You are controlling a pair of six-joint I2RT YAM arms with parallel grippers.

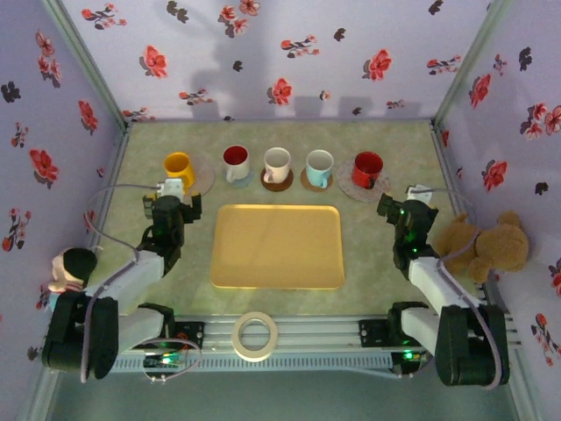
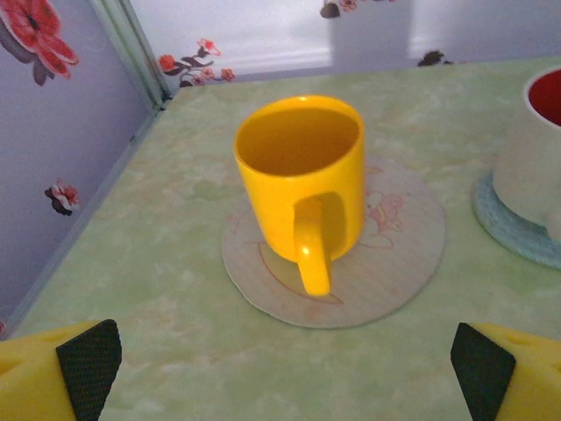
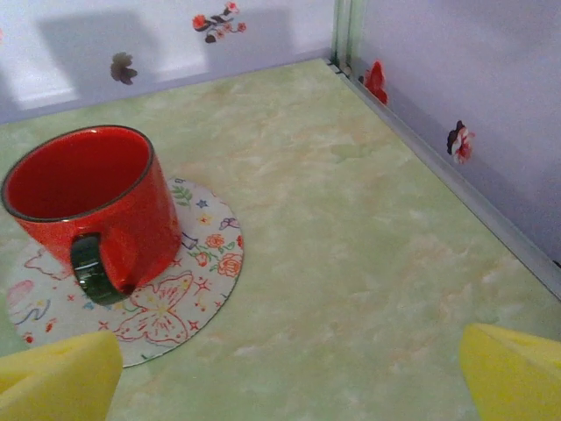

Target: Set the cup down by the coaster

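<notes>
1. Our left gripper (image 2: 285, 373), released, faces the yellow ceramic mug (image 2: 298, 184) standing upright on its round beige coaster (image 2: 394, 263).
2. Our right gripper (image 3: 289, 377), also released, faces the red glazed mug (image 3: 88, 202) on a floral round coaster (image 3: 188, 298).

yellow tray (image 1: 276, 246) mid-table, tape roll (image 1: 255, 336) just in front of tray, brown teddy bear (image 1: 486, 246) right of tray, small plush toy (image 1: 70, 267) left of tray

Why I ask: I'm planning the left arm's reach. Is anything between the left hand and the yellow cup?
Nothing visible. Only bare table lies between the open left hand and the yellow cup, whose handle faces the hand. The white cup stands to the right, clear of that path.
</notes>
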